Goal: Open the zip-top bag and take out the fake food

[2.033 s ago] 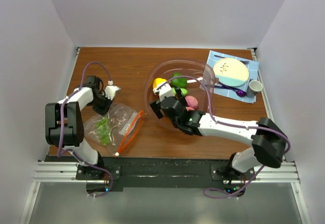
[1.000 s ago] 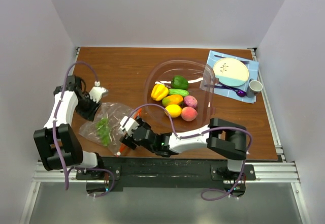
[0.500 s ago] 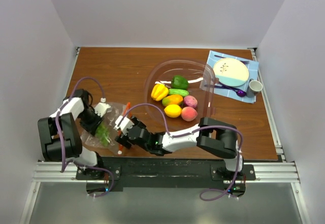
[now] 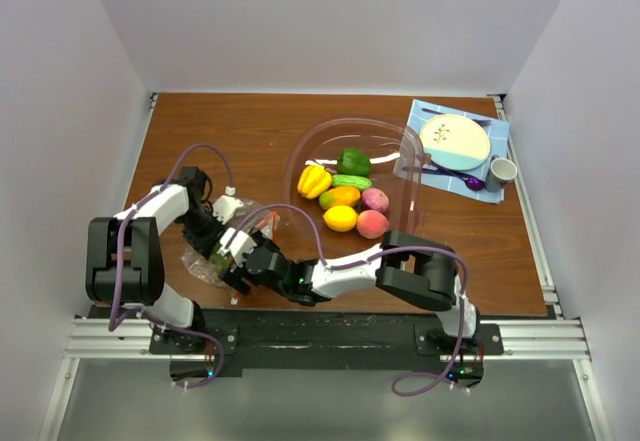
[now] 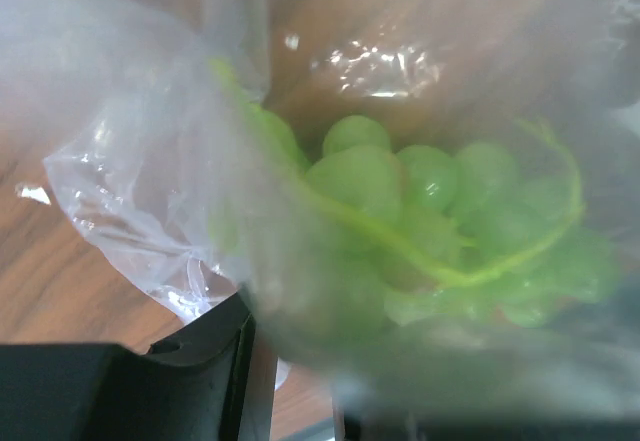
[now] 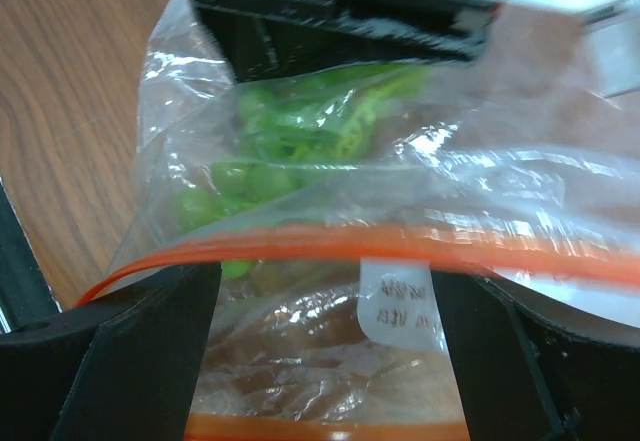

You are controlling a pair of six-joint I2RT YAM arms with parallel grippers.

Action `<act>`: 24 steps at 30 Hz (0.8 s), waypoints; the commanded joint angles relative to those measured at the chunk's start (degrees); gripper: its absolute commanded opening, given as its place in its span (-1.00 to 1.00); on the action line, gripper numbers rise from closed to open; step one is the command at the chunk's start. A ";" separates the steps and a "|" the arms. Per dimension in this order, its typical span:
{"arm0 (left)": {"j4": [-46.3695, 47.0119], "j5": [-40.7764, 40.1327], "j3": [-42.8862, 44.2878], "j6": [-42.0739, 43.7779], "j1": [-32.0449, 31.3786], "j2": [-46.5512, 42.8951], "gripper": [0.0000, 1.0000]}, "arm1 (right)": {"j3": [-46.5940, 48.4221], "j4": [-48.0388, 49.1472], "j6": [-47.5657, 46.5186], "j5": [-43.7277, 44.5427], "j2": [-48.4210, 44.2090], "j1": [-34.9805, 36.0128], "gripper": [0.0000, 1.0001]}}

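Zip-top bag (image 4: 198,261): thin clear film, crinkled and glossy. It lies on the wooden table (image 4: 230,131) to the near left of the bowl, between the two grippers.
Zip strip (image 6: 300,246): orange-red. The right wrist view shows two lines of it, one above the other and apart — the mouth is parted.
Grapes (image 5: 430,231): one bunch of smooth, pale green round beads on a thin stem, inside the bag.
Bowl (image 4: 300,156): one, large, clear with a pinkish tint and a rounded rim.
Fake food in the bowl: seven pieces by the top view — yellow pepper (image 4: 313,180), green pepper (image 4: 353,161), cucumber (image 4: 352,181), mango (image 4: 340,197), lemon (image 4: 341,218) and two pink fruits (image 4: 373,224).
Left gripper (image 4: 213,223): at the side of the bag away from the bowl. Its own view is filled with film and grapes, with one black finger (image 5: 150,381) at the lower edge. Whether it grips cannot be told.
Right gripper (image 4: 232,251): its fingers (image 6: 130,361) are spread wide, with the bag's mouth between them.
View difference: from above the bag is a small crumple, largely hidden by the grippers. Only the wrist views show the grapes clearly.
Right of the bowl: one plate (image 4: 455,141) and one cup (image 4: 502,171) on a blue mat (image 4: 420,113).
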 commanded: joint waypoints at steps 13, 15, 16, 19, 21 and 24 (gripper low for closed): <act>-1.61 8.06 1.66 -1.82 -4.40 0.90 -0.46 | 8.39 0.55 4.11 -5.87 7.88 -2.04 0.81; -1.44 7.27 1.39 -1.47 -4.40 0.90 -0.47 | 7.95 0.46 5.07 -6.66 8.14 -2.83 0.76; -1.26 7.17 1.04 -1.47 -4.40 0.73 -0.47 | 7.69 0.55 5.51 -7.79 8.23 -3.27 0.68; -0.65 6.21 0.78 -1.47 -4.40 0.72 -0.49 | 6.37 0.98 7.18 -9.12 8.15 -4.50 0.49; -0.03 5.68 0.51 -1.38 -4.40 0.90 -0.50 | 4.87 1.95 7.71 -10.44 8.06 -5.20 0.34; 0.32 5.07 0.42 -1.47 -4.40 1.16 -0.52 | 3.38 2.65 7.71 -11.06 7.44 -5.56 -0.26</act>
